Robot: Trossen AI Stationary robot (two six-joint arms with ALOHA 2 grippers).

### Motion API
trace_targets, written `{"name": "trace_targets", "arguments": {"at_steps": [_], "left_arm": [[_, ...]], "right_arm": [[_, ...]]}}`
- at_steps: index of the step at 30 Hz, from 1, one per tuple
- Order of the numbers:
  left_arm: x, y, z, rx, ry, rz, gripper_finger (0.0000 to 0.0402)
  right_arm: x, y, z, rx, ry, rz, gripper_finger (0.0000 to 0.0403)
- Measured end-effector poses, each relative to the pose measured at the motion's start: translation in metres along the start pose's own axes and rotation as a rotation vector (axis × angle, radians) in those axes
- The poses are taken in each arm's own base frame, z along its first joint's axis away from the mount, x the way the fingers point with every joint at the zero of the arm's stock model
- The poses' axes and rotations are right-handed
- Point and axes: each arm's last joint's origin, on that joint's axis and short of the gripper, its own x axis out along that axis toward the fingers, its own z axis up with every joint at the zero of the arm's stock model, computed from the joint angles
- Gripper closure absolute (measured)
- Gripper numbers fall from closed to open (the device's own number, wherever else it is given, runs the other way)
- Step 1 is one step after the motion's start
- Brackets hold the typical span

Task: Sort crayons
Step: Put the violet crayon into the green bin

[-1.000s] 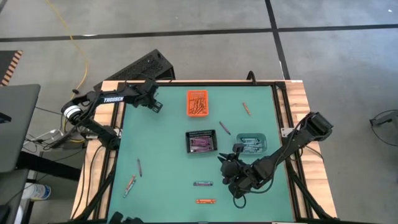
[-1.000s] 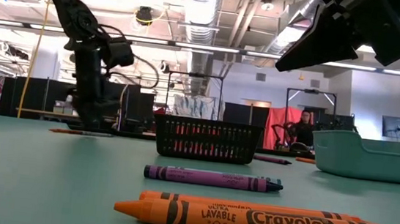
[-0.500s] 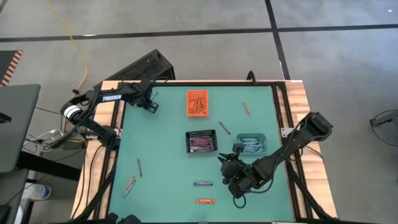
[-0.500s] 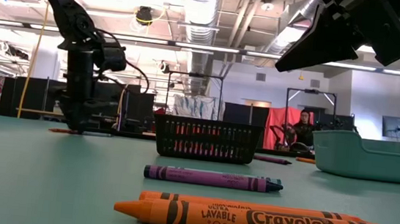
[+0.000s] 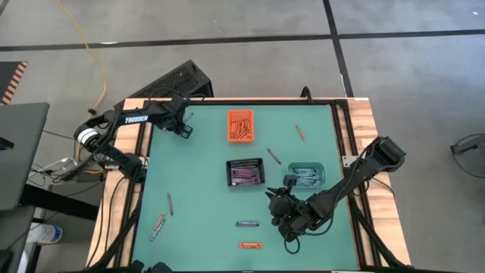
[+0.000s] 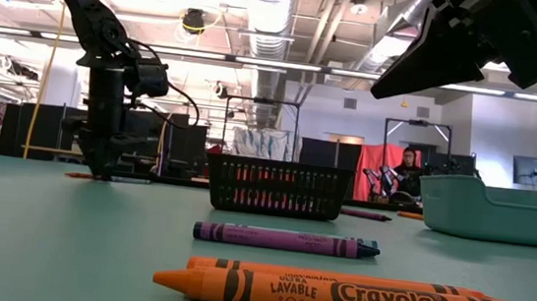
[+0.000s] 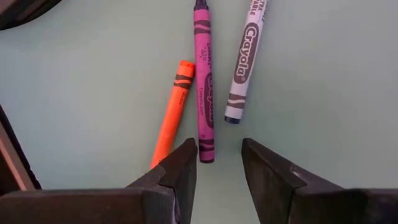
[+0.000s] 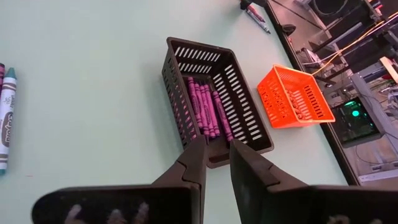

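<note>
1. The black mesh bin (image 5: pixel 245 174) is already holding purple crayons; the orange bin (image 5: pixel 241 125) beyond it and teal bin (image 5: pixel 307 176) beside it are holding theirs.
2. Stray crayons (image 7: pixel 205 87) are lying around it, unsorted.
3. The left gripper (image 7: pixel 217 163), fingers spread and empty, is hovering over three strays.
4. The right gripper (image 8: pixel 216 163), narrowly parted and empty, is waiting near the mesh bin.

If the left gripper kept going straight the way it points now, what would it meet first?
Most likely the purple crayon, lying just ahead of the left gripper and its open jaws; an orange crayon sits beside it. Depth is unclear.
</note>
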Motion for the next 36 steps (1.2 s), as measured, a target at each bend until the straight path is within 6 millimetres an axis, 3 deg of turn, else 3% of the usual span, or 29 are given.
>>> {"name": "trace_targets", "arguments": {"at_steps": [16, 31, 36], "left_arm": [[-0.003, 0.001, 0.002, -0.022, 0.018, -0.034, 0.0396], [-0.004, -0.002, -0.003, 0.065, 0.075, -0.103, 0.0401], [-0.007, -0.009, -0.01, 0.179, 0.144, -0.263, 0.0401]], "right_arm": [[0.0, 0.0, 0.0, 0.004, -0.003, 0.001, 0.0331], [0.0, 0.0, 0.0, 0.005, -0.003, 0.001, 0.0331], [0.0, 0.0, 0.0, 0.005, -0.003, 0.001, 0.0331]]}}
